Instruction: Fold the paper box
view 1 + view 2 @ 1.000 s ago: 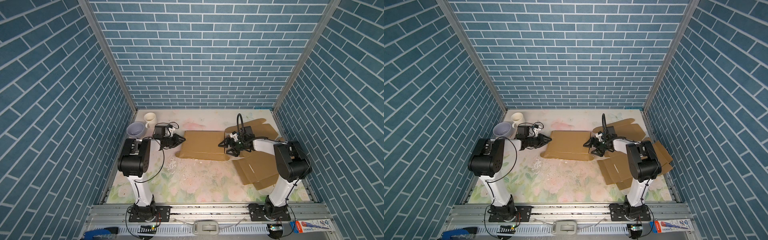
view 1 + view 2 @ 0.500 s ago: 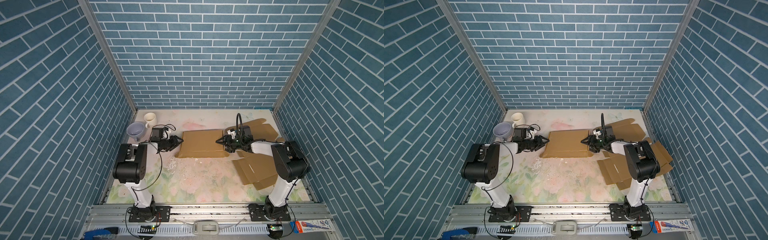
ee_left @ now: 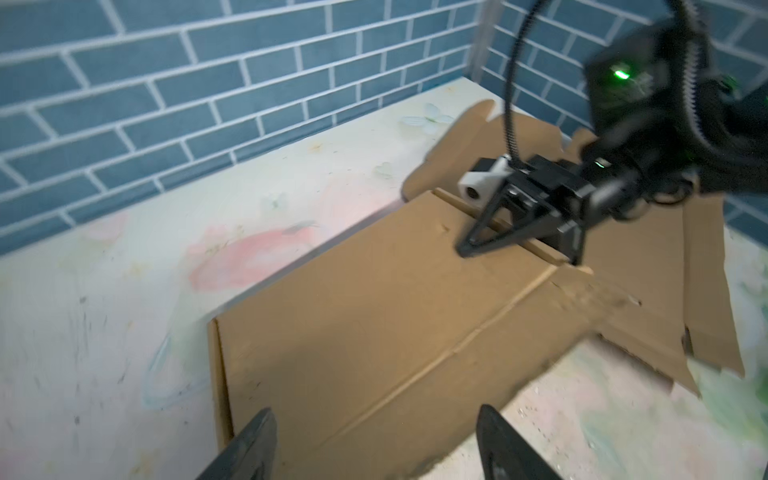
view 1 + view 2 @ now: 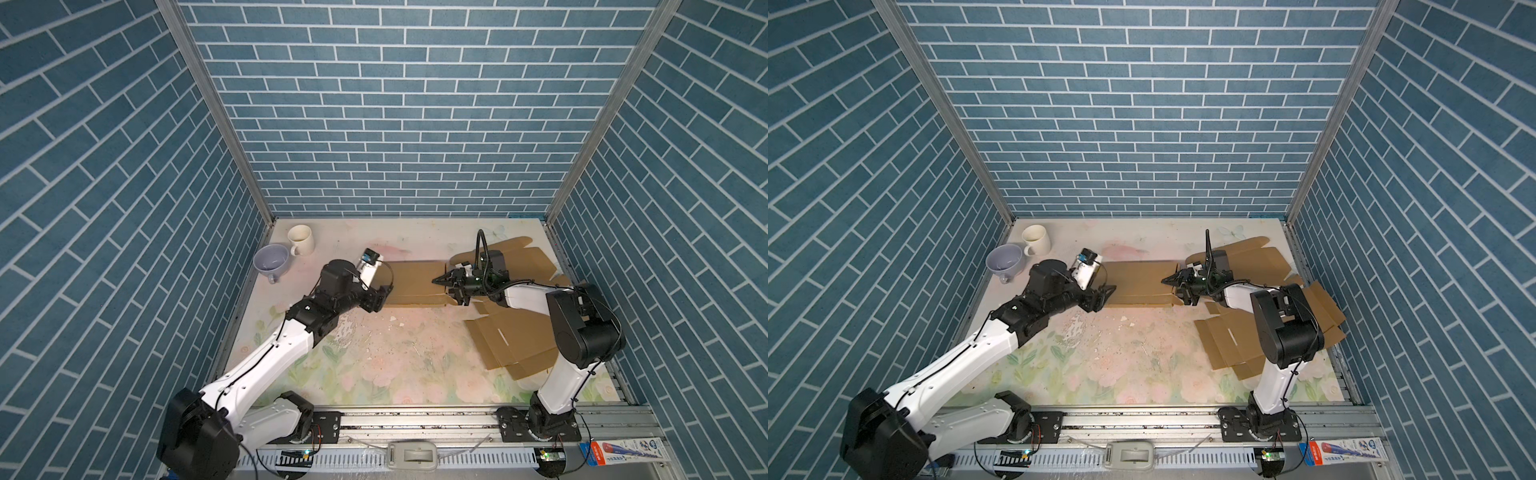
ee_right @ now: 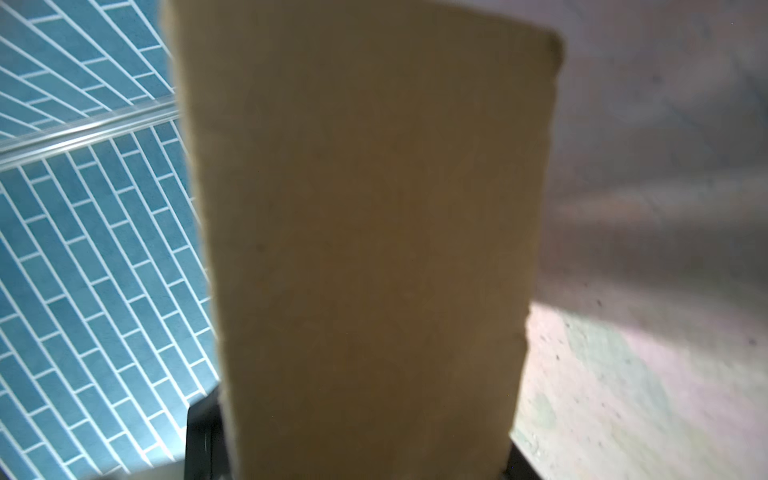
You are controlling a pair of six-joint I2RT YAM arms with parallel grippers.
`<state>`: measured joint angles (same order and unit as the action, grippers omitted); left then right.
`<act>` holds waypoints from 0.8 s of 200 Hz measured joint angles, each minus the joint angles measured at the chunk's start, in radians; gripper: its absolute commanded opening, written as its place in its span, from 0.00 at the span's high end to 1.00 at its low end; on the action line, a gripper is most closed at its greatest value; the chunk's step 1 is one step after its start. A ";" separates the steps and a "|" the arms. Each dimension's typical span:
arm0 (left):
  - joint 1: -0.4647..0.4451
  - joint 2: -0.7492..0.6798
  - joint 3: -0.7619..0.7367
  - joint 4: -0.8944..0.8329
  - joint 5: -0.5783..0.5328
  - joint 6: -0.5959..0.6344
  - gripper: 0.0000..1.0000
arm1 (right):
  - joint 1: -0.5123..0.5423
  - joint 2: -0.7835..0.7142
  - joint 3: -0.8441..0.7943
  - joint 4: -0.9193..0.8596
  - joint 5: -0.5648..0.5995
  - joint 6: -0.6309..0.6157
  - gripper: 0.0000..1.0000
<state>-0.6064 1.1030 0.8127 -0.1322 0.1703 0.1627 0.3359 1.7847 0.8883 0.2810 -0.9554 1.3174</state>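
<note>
The paper box [image 4: 415,282] [image 4: 1138,282] is a partly folded brown cardboard piece lying mid-table in both top views. My left gripper [image 4: 384,295] [image 3: 376,453] hovers at its left end, open. Its two fingertips [image 3: 253,444] stand wide apart over the cardboard [image 3: 374,332] without pinching it. My right gripper [image 4: 446,289] [image 4: 1177,289] is at the box's right end, one finger above the folded edge and one below. In the right wrist view a cardboard panel [image 5: 374,228] fills the whole gap between the jaws, reaching both fingers.
Flat cardboard sheets lie on the right, one behind my right arm [image 4: 523,257] and one nearer the front [image 4: 515,340]. A lilac cup [image 4: 271,259] and a cream mug [image 4: 300,240] stand at the back left. Tiled walls close in on three sides.
My left gripper has opened and let go of the box's left edge, and that arm has stretched out and risen. My right gripper's jaws have narrowed onto the box's right end.
</note>
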 measured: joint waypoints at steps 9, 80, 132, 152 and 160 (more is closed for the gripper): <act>-0.049 -0.001 0.000 -0.011 -0.025 0.084 0.18 | 0.000 -0.005 -0.010 0.006 -0.009 0.024 0.53; -0.201 0.171 0.000 -0.072 -0.206 0.538 0.19 | 0.000 -0.097 -0.046 -0.022 -0.062 0.101 0.54; -0.232 0.180 -0.025 0.039 -0.333 0.737 0.25 | 0.000 -0.151 -0.054 -0.079 -0.098 0.121 0.54; -0.250 0.180 -0.072 0.113 -0.385 0.806 0.28 | 0.000 -0.167 -0.054 -0.095 -0.103 0.126 0.54; -0.257 0.180 -0.087 0.140 -0.404 0.830 0.30 | 0.000 -0.173 -0.054 -0.103 -0.101 0.126 0.54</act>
<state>-0.8631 1.2831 0.7258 0.0078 -0.2340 0.9932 0.3355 1.6119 0.8345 0.1783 -1.0569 1.4437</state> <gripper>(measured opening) 0.726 0.497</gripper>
